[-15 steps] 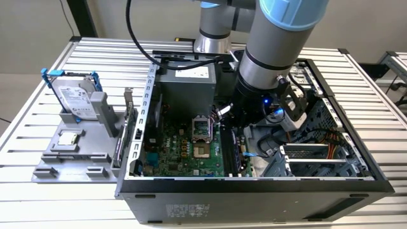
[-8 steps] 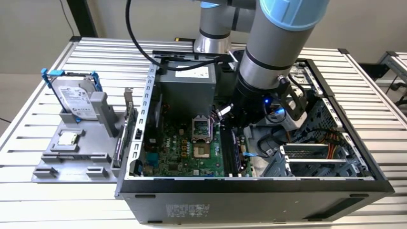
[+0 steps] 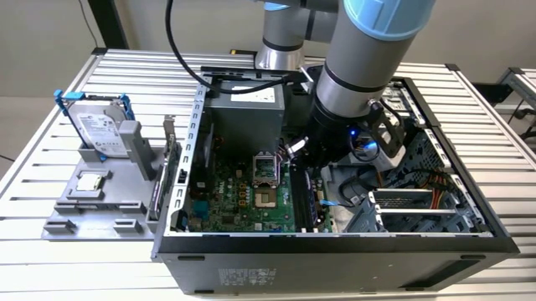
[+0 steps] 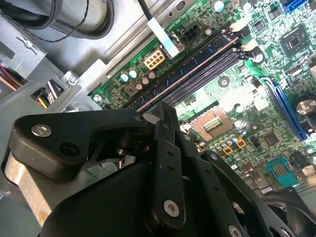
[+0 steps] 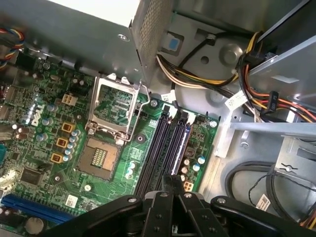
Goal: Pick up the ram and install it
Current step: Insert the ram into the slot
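Robot lab, slatted aluminium bench [image 3: 75, 251], open computer case [image 3: 335, 244]

Ram [image 4: 192, 66], edge-on, apparently seated in slot

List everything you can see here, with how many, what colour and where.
Computer case: one, black, open, on the table.
Motherboard: one, green, inside the case.
Memory slots: several, black, beside the socket.
Processor socket: one, silver frame, open.
Holder: one, grey, at the exterior view's left.
Hard drive: one, silver, blue frame, upright in holder.
Processor chip: one, silver, flat on holder.
Expansion card: one, dark, on edge beside the case.
Table: one, silver, slatted.
Arm: one, grey and blue, reaching into the case.
Gripper: one, black, above the slots.
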`<state>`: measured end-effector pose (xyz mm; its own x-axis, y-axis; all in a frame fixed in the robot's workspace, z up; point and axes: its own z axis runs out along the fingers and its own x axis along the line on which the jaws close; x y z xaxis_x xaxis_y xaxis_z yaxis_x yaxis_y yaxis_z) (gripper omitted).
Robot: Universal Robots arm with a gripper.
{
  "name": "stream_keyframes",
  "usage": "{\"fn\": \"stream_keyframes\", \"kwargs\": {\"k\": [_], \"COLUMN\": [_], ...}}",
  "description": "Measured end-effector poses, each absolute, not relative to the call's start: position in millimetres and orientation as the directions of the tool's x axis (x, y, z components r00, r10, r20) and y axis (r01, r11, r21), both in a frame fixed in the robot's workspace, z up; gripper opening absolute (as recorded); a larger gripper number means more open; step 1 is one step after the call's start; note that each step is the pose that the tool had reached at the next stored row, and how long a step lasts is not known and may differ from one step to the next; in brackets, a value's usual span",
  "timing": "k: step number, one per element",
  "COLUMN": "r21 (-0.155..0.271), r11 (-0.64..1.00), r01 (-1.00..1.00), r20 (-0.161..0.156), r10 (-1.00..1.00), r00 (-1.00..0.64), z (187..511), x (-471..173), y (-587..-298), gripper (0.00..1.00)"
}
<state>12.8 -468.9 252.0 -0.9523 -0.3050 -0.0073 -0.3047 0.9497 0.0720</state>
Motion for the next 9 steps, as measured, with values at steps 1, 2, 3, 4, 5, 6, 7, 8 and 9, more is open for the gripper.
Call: {"fn": "stream_keyframes", "kwargs": {"k": [1,2,3,4,5,6,7,8,9], "r21": [0.072,0.072,0.072,0.072,0.072,0.072,0.072,0.073,0.073], "r11": [0.949,0.948,0.947,0.946,0.945,0.944,0.943,0.942,0.941], "r01": [-0.307,-0.310,-0.314,-0.316,-0.319,-0.322,-0.324,-0.327,-0.329], "r20": [-0.007,-0.007,-0.007,-0.007,-0.007,-0.007,-0.007,-0.007,-0.007], "r10": [-0.308,-0.311,-0.314,-0.317,-0.319,-0.322,-0.325,-0.327,-0.330], "r00": [-0.951,-0.950,-0.949,-0.948,-0.948,-0.947,-0.946,-0.945,-0.944], "z": [252.1,252.1,252.1,252.1,252.1,252.1,252.1,252.1,252.1], "x": [12.8,12.8,12.9,12.8,12.8,12.8,12.8,12.9,12.9], "y": [-469.0,-468.9,-468.9,-468.9,-468.9,-468.9,-468.9,-469.0,-468.9], "gripper": [0.00,0.00,0.00,0.00,0.00,0.00,0.00,0.00,0.00]}}
